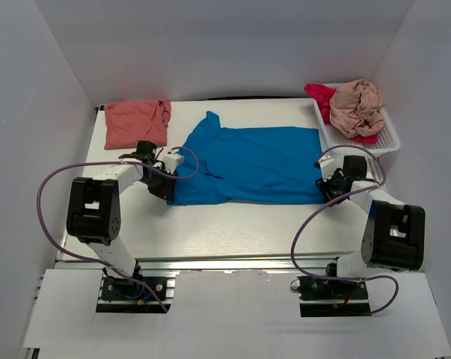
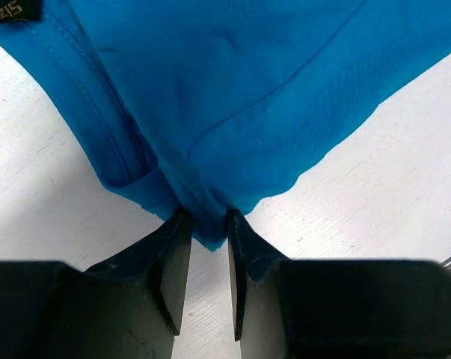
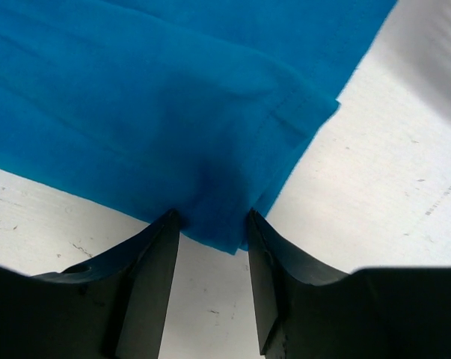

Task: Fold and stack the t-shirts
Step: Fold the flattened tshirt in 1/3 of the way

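Since the blue t-shirt lies flat on the table with its long axis left-right, and each arm is at one near corner of it, the coming move looks like pulling the near-left corner out to the left to straighten that near edge. Left gripper is at the shirt's near-left corner, collar end, jaws narrow but not yet closed on a bunched tuck of blue cloth. Right gripper is at the near-right corner, hem end, jaws a bit wider apart but with the folded hem filling the gap, so I read it as still closing, not gripping yet. Neither arm is nearer. Salmon t-shirt sits folded beyond the blue shirt's far-left corner, close to the sleeve that sticks out there: the tightest spot for the left arm. White basket, beyond the far-right corner, holds the beige-pink t-shirt crumpled on the magenta t-shirt, near the right arm's path but apart from the blue cloth. Purple cable loops outboard of the left arm, with a loop over the shirt's left end.
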Tool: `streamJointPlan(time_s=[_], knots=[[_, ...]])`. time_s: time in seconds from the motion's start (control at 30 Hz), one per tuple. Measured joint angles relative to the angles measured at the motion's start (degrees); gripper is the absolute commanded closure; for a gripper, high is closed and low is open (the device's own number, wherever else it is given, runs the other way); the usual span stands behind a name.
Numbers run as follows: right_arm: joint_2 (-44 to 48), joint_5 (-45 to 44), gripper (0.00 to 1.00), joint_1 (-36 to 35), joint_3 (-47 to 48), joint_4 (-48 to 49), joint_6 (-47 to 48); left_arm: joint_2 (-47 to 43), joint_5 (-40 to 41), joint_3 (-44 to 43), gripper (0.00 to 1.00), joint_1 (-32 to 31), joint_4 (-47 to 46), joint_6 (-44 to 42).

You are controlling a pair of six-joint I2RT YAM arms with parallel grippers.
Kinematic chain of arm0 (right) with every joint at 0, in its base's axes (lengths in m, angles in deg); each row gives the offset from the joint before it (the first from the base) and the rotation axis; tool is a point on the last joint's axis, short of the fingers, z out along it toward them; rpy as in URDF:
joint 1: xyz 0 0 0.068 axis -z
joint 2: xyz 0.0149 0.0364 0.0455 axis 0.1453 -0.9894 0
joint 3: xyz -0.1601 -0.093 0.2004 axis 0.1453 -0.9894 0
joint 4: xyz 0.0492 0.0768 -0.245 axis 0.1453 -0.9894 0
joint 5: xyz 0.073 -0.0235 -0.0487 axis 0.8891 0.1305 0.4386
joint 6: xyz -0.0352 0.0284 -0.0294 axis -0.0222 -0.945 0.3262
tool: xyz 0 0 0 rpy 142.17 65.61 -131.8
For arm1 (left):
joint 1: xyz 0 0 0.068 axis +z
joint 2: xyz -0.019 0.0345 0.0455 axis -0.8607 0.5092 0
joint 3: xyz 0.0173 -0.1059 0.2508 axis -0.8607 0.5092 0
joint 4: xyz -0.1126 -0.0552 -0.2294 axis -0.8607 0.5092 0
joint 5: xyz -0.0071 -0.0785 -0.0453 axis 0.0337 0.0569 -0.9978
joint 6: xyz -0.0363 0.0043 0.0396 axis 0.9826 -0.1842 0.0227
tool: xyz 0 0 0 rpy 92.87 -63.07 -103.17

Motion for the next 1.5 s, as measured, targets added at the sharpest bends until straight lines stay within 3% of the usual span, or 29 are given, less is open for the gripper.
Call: streamJointPlan(time_s=[0.13,0.2,0.23,0.37,0.4,0.73,1.07,1.27,1.3,1.37,1.4,1.43,1.5], knots=[[-1.6,1.03,0.55,0.0,0.46,-0.22,0.04,0.07,-0.02,0.0,0.63,0.0,-0.02,-0.22],[-2.23,1.75,0.7,0.0,0.94,-0.37,0.28,0.13,-0.02,0.0,0.64,0.0,-0.02,-0.28],[-2.49,2.14,1.0,0.0,1.01,-0.37,0.46,0.15,-0.02,0.0,0.66,0.0,-0.02,-0.33],[-3.08,2.86,1.0,0.0,1.27,-0.26,0.79,0.42,0.2,0.0,0.98,0.0,-0.26,-0.2],[-3.08,2.91,1.0,0.0,1.27,-0.28,0.94,0.46,0.28,0.0,1.0,0.0,-0.42,-0.13],[-2.86,1.25,1.0,-0.09,0.98,0.22,2.21,0.46,3.8,-0.48,1.0,0.57,-0.42,-1.81],[-2.84,-2.82,1.0,-0.59,0.94,0.94,3.15,0.68,2.95,-2.34,1.0,9.49,-0.09,-3.74],[-2.84,-3.85,1.0,-0.92,0.96,0.85,3.56,0.68,2.43,-2.34,1.0,9.7,0.09,-4.09],[-2.84,-4.15,0.85,-0.98,0.96,0.85,3.63,0.68,2.29,-2.34,0.97,9.68,0.22,-4.22],[-2.84,-5.01,0.7,-1.05,0.96,0.7,3.82,0.68,2.16,-2.34,0.88,9.68,0.55,-4.44],[-2.78,-5.62,0.64,-0.98,1.03,0.68,3.85,0.68,2.19,-2.34,0.78,9.7,0.72,-4.61],[-2.71,-6.05,0.51,-0.9,1.11,0.66,4.28,0.68,2.32,-2.34,0.75,9.73,0.92,-4.9],[-2.16,-7.5,0.35,-0.31,1.2,0.26,4.11,0.59,3.41,-2.34,0.57,9.88,1.36,-5.29]])
